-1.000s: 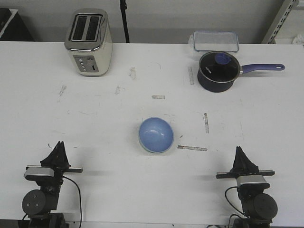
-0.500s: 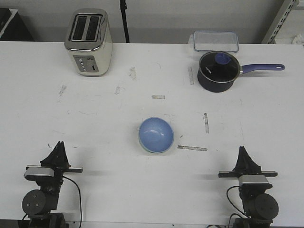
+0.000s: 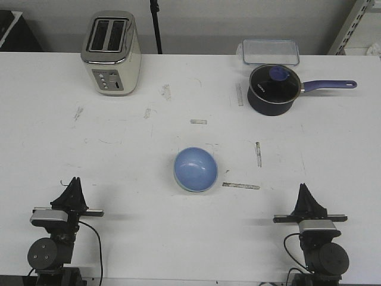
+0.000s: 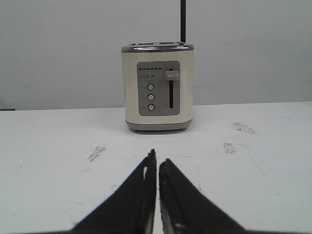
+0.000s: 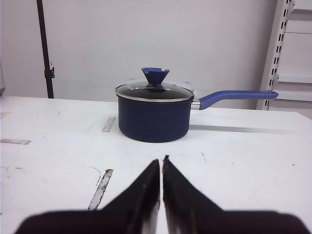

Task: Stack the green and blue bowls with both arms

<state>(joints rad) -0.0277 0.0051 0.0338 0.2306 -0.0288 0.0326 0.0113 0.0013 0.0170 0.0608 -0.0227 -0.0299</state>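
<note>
Both arms are sitting low at the bottom corners of the front view, left gripper (image 3: 74, 182) and right gripper (image 3: 305, 188), each with its fingers clenched together on nothing. The blue bowl (image 3: 195, 169) is resting near the frame's center on the white bench (image 3: 119, 155), well apart from both; a pale rim is peeking out underneath it. Further back, a toaster (image 3: 111, 52) is standing upper left and a lidded saucepan (image 3: 273, 89) upper right, a clear container (image 3: 270, 51) just behind it.
</note>
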